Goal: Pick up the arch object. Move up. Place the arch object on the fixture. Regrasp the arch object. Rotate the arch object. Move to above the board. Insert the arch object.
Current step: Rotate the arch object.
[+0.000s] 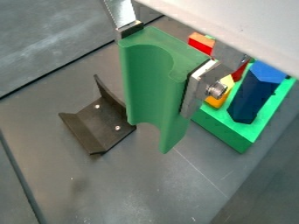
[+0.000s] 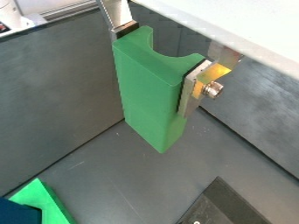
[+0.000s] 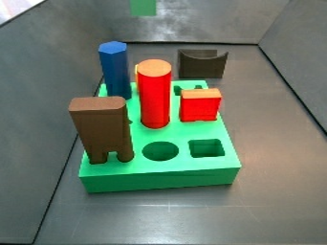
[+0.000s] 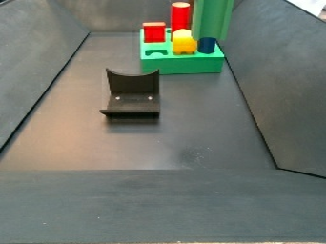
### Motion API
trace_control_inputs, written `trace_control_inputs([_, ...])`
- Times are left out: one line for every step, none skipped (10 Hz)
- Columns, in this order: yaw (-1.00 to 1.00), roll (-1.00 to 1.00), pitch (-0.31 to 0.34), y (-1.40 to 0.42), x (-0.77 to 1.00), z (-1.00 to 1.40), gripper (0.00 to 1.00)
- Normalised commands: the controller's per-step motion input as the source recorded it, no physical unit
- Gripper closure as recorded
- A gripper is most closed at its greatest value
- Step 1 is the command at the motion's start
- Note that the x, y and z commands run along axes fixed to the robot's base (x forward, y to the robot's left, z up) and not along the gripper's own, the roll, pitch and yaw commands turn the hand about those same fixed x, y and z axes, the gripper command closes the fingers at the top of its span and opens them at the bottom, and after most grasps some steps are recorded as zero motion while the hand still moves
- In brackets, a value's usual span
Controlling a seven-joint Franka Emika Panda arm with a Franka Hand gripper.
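My gripper point(image 1: 162, 57) is shut on the arch object point(image 1: 152, 96), a dull-green block with a curved notch, and holds it off the floor. The silver fingers point(image 2: 193, 86) clamp its two opposite sides near one end, and the rest hangs below them in both wrist views. In a side view only the block's low end point(image 3: 144, 7) shows at the frame's edge. In a side view it hangs as a tall green shape point(image 4: 214, 19) in front of the board point(image 4: 192, 65). The fixture point(image 1: 100, 122) stands on the floor below and beside the block. The board point(image 3: 160, 172) has a free round hole point(image 3: 160, 150) and a square hole point(image 3: 205, 147).
On the board stand a blue prism point(image 3: 114, 69), a red cylinder point(image 3: 153, 93), a red cube point(image 3: 200, 103) and a brown arch-shaped block point(image 3: 101, 127). A yellow piece point(image 4: 185, 42) also shows there. Dark walls close in the floor on both sides.
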Motion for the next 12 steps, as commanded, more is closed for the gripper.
trace_control_inputs([-0.18,-0.34,0.092,0.00,0.00,-1.00,1.00])
trace_control_inputs([-0.12,-0.33,0.062,0.00,0.01,-1.00,1.00])
trace_control_inputs([-0.10,-0.30,0.036,0.01,0.02,-1.00,1.00])
trace_control_inputs([-0.07,-0.24,-0.005,0.01,0.02,-1.00,1.00])
trace_control_inputs([-0.06,-0.21,-0.034,0.02,0.01,-1.00,1.00])
trace_control_inputs([-0.05,-0.19,-0.053,0.02,0.01,-1.00,1.00])
trace_control_inputs([-0.05,-0.19,-0.055,0.02,0.02,-1.00,1.00])
trace_control_inputs([-0.05,-0.19,-0.052,0.02,0.02,-1.00,1.00])
trace_control_inputs([-0.05,-0.20,-0.049,0.02,0.02,-1.00,1.00])
trace_control_inputs([-0.05,-0.20,-0.055,0.02,0.02,-1.00,1.00])
trace_control_inputs([-0.04,-0.20,-0.057,0.03,0.02,-1.00,1.00])
trace_control_inputs([-0.04,-0.21,-0.063,0.03,0.02,-0.95,1.00])
